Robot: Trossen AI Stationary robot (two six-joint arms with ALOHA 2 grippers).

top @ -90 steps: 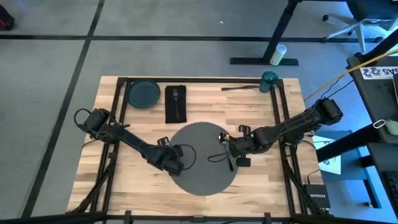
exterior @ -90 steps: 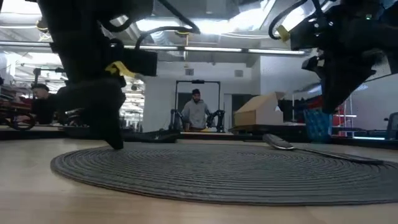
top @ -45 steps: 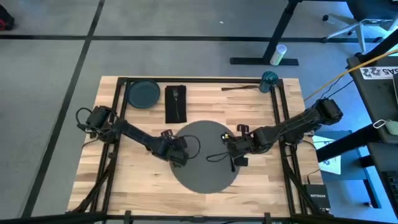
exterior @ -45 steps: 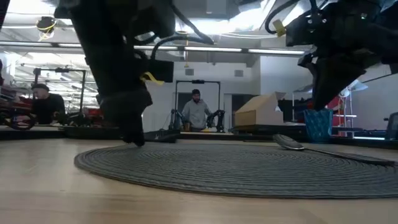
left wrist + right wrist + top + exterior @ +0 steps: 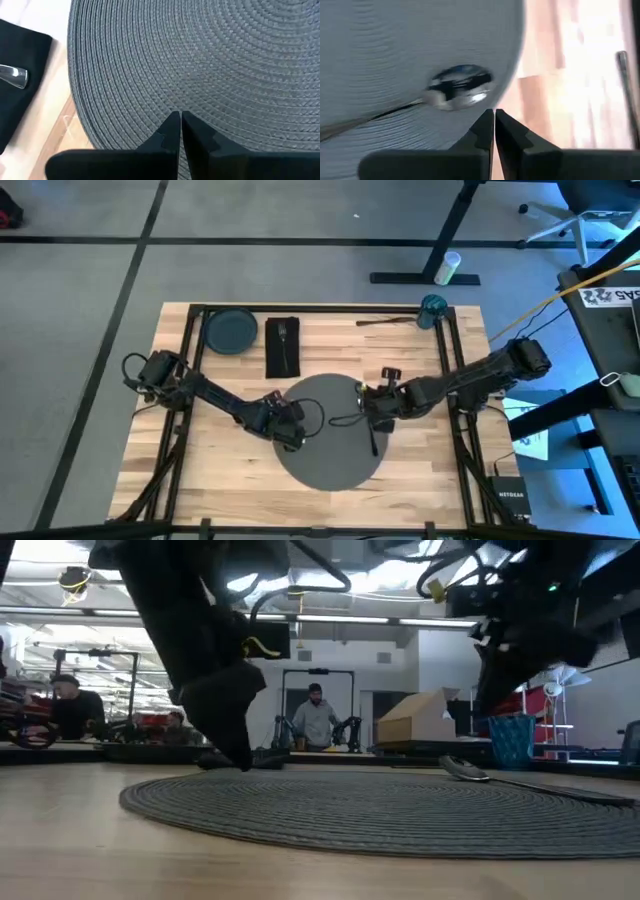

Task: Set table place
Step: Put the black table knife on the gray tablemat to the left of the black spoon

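Wooden table [image 5: 420,350], grey placemat [image 5: 330,465], a box reading "NETGEAR"

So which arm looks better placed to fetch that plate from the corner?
Probably the left. Its gripper sits at the mat's left edge, on the same side as the plate. The right gripper hangs over the mat's other side by a spoon, farther off. Both grippers are shut and empty.
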